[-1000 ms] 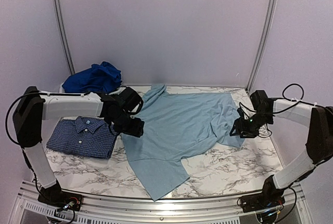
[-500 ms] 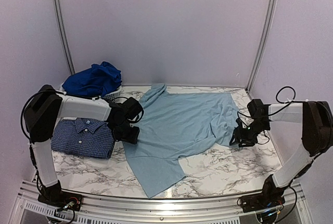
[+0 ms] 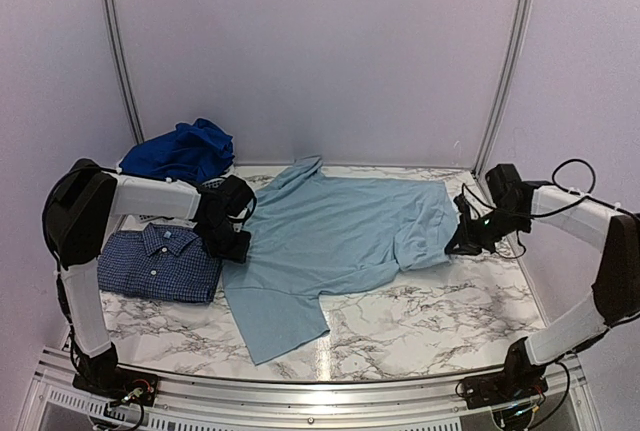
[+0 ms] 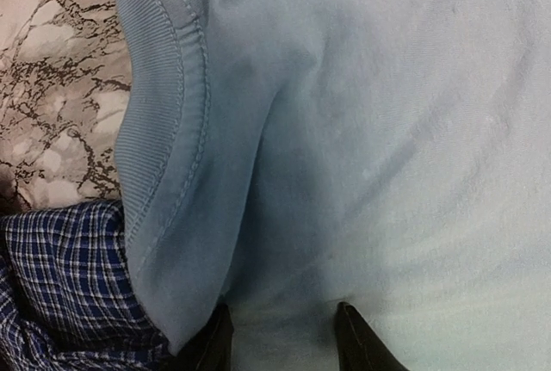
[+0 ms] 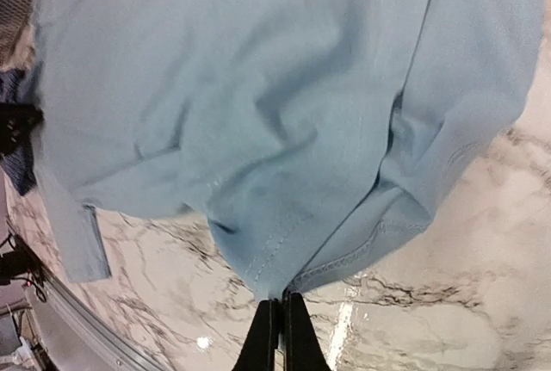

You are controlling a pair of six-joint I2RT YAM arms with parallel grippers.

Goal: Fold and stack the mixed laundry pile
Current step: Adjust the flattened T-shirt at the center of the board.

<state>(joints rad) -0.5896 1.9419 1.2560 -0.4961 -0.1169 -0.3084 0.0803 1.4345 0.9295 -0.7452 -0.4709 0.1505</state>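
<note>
1. Pale lilac walls (image 3: pixel 320 51) closed in a marble-patterned counter (image 3: pixel 430 321).
2. The pale blue T-shirt (image 3: pixel 350 231) lay spread across the middle of the counter, its long axis running left to right. Its neck end pointed left and its hem right. One sleeve reached toward the back wall, the other toward the near edge.
3. The left fingers (image 4: pixel 353 341) stood at the neck end, a narrow gap apart, with shirt cloth between them and the ribbed neckband (image 4: pixel 159 130) just beside. Whether they pinched the cloth could not be told.
4. The right fingers (image 5: pixel 269 336) were pressed together on the stitched hem corner (image 5: pixel 344 259), with folds of cloth drawn toward their tips.
5. The navy check shirt (image 3: pixel 155 263) lay folded flat at the left, the T-shirt's edge overlapping it. The royal blue clothes (image 3: pixel 180 149) were heaped in the far left corner.
</note>
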